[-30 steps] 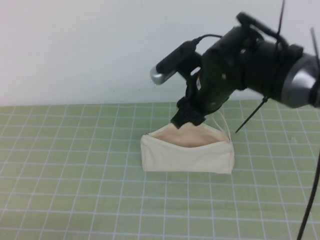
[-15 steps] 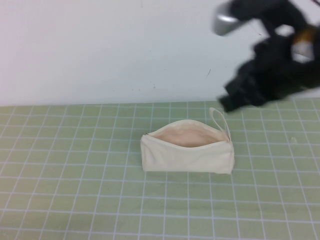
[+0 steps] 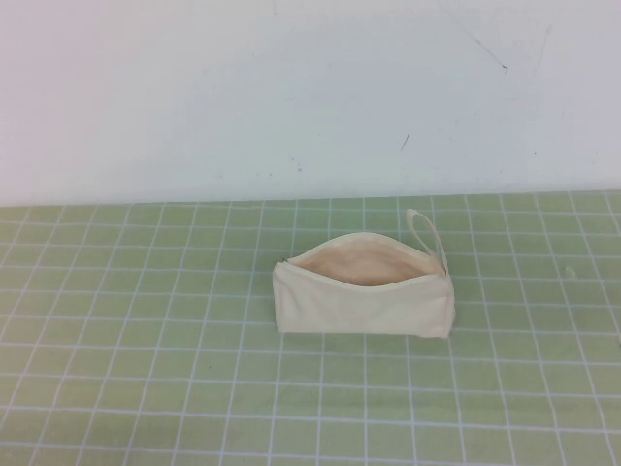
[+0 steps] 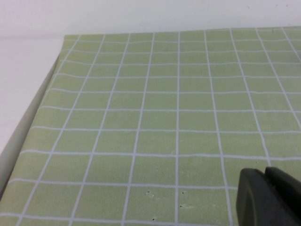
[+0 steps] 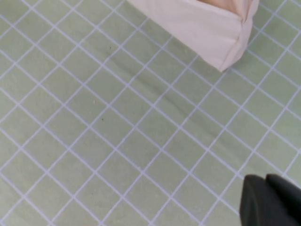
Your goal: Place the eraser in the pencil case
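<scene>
The cream-white pencil case (image 3: 364, 299) lies on the green grid mat, zip open, its pale beige lining (image 3: 361, 266) showing and its loop strap (image 3: 424, 231) at the far right end. One end of it also shows in the right wrist view (image 5: 197, 23). No eraser shows in any view. Neither arm is in the high view. My left gripper (image 4: 265, 197) is shut and empty above bare mat. My right gripper (image 5: 265, 200) is shut and empty above the mat, well away from the case.
The green grid mat (image 3: 146, 369) covers the table up to a white wall (image 3: 194, 97) at the back. The mat's left edge (image 4: 33, 122) shows in the left wrist view.
My right arm was over the open pencil case a second ago. It has lifted away up and to the right and has left the high view. The case has not moved.
</scene>
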